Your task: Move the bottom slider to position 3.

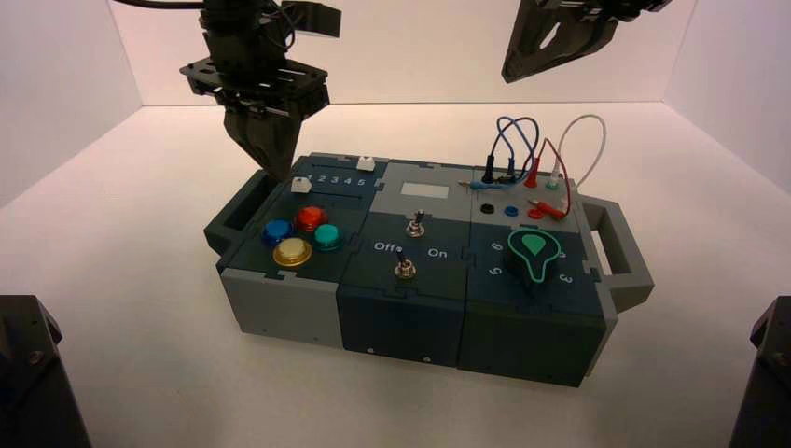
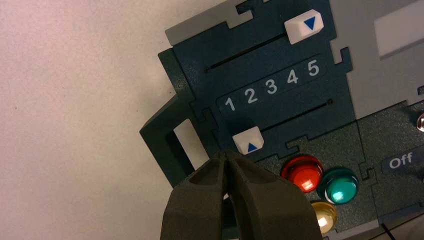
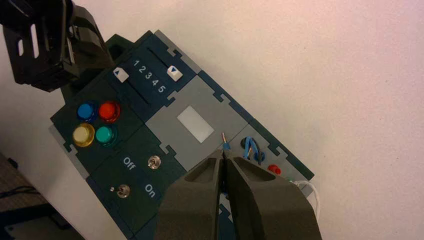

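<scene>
The bottom slider (image 2: 248,140), a small white square knob with a blue triangle, sits at the digit 1 end of its slot; it also shows in the high view (image 1: 300,184). The printed digit 3 (image 2: 271,86) lies in the middle of the row 1 to 5 on the dark teal panel. My left gripper (image 2: 226,156) is shut and empty. Its tips hang just beside the knob on the side of the box's left handle (image 1: 233,213); I cannot tell if they touch. My right gripper (image 1: 511,75) is shut and empty, raised high over the back right.
The twin white slider (image 2: 303,26) stands at the 5 end of the upper slot. Red (image 2: 302,173), teal (image 2: 340,185) and yellow (image 2: 322,216) push-buttons sit close by the left gripper. Toggle switches (image 1: 416,224), the green dial (image 1: 534,250) and looped wires (image 1: 522,149) lie further right.
</scene>
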